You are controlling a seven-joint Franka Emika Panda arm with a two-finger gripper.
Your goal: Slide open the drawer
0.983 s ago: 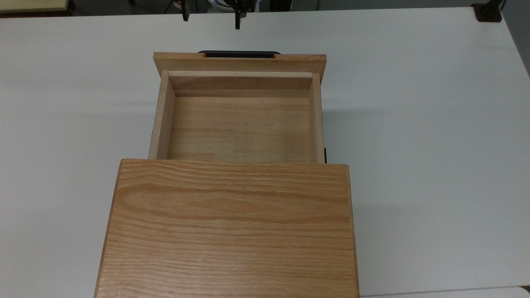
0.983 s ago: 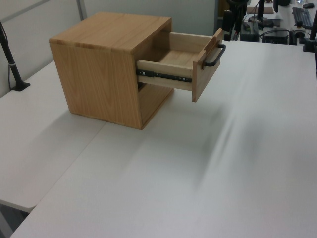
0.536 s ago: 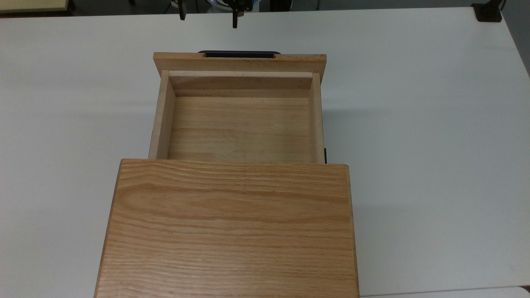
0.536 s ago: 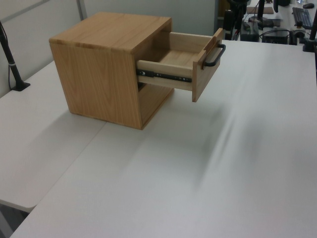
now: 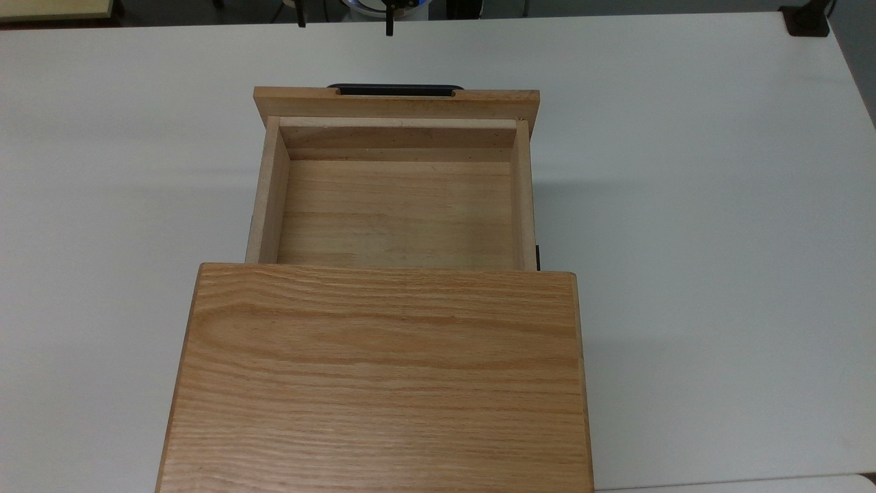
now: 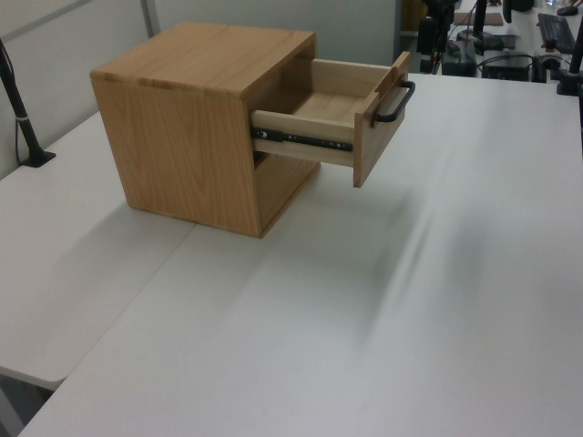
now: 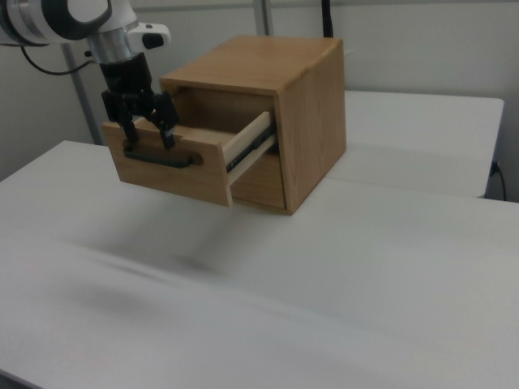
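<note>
White table (image 5: pixel 684 205) spans all views, seam between two tabletops visible in left view, running from the cabinet base toward the near edge.

Oak cabinet (image 5: pixel 376 376) sits on the table, flat grained top, open front. In left view it stands at upper left (image 6: pixel 191 137); in right view at upper centre (image 7: pixel 300 105).

Drawer (image 5: pixel 397 212) is pulled well out of the cabinet, inside bare wood, nothing in it. In top view it sticks out toward the top view's top edge; front panel wider than the box. In left view the drawer (image 6: pixel 337 118) projects to the left view's right, hanging above the table with a black slide rail along its side. In right view the drawer (image 7: pixel 186 166) projects to the right view's left, rail visible on its side too.

Handle (image 5: pixel 395 89), thin black bar, on the outer face of the front panel, horizontal. Also seen in left view (image 6: pixel 393 102) and right view (image 7: pixel 160 157).

Arm (image 7: pixel 73 20), white with black wrist, comes in from the right view's upper left, pointing down.

Gripper (image 7: pixel 147 130) hangs out in front of the drawer, above and beyond the handle, fingers apart and holding nothing. In right view the fingertips only look near the bar, not closed on it; they do not touch the panel. In top view two dark fingers (image 5: pixel 389 20) show at the top edge, spread wide, beyond the handle and clear of it.

Black clamp post (image 6: pixel 18 109) at the left view's left edge of the table.
</note>
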